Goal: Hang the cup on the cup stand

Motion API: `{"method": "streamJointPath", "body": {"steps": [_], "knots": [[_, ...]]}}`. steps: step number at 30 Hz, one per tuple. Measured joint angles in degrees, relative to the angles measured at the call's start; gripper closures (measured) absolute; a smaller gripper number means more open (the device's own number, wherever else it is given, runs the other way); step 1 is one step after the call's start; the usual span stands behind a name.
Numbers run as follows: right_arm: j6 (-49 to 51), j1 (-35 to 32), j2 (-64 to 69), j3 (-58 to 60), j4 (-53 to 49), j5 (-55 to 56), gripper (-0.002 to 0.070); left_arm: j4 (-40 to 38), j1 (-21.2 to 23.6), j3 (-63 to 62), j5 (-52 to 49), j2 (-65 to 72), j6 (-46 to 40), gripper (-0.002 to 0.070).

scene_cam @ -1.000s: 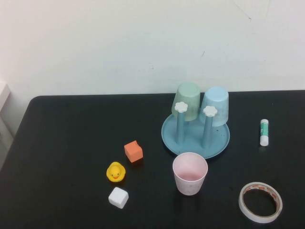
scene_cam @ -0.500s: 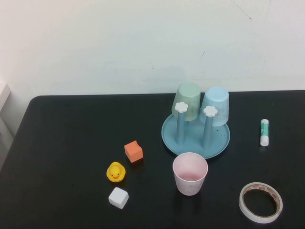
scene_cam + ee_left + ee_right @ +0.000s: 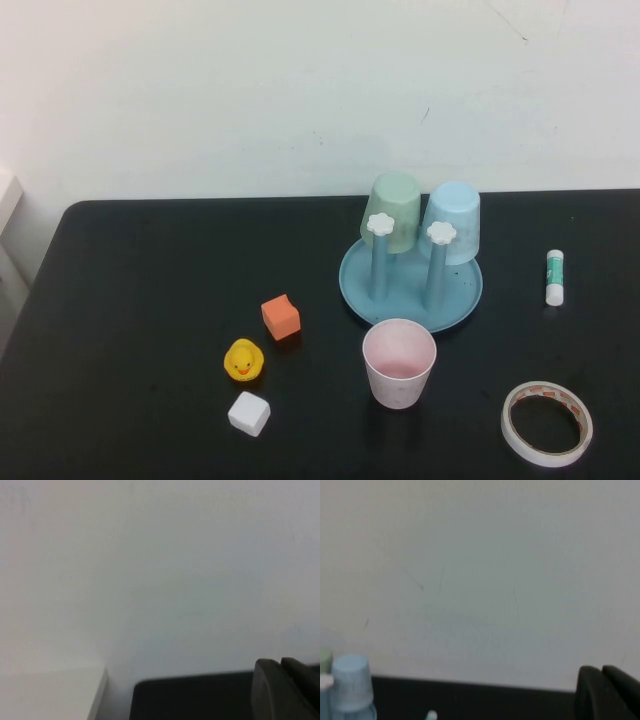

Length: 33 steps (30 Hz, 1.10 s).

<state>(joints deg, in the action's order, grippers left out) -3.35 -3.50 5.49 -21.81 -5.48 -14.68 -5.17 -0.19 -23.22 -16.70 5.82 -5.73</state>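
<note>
Left end effector (image 3: 287, 690) and right end effector (image 3: 607, 692) both pressed together, rising above the counter (image 3: 150, 290), holding nothing. Cup (image 3: 399, 362) upright near front edge, just before cup stand (image 3: 410, 283). Risk: slips when inverted, or knocks the hung cups.

The black desk (image 3: 150, 260) carries the blue cup stand (image 3: 462, 300) right of centre, the pink cup (image 3: 399, 364) just near it, a glue stick (image 3: 555, 277), a tape roll (image 3: 546, 424), an orange cube (image 3: 281, 317), a yellow duck (image 3: 242, 360) and a white cube (image 3: 248, 413).
</note>
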Motion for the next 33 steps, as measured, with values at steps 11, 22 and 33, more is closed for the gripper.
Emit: {"method": "streamJointPath", "body": {"steps": [11,22,33], "knots": [[-16.2,0.0,28.0,-13.5,14.7,-19.1,0.0678,-8.6,0.0,-3.8,-11.2,12.5,-4.7,0.0676],[-72.4,7.0,65.1,-18.5,65.7,-16.4,0.0664,-10.1,0.0,-3.8,-9.8,13.1,-5.7,0.0676],[-80.9,28.5,86.7,-27.9,74.5,0.2,0.0283,-13.5,0.0,-3.8,-9.7,13.2,-5.6,0.0676]]}}
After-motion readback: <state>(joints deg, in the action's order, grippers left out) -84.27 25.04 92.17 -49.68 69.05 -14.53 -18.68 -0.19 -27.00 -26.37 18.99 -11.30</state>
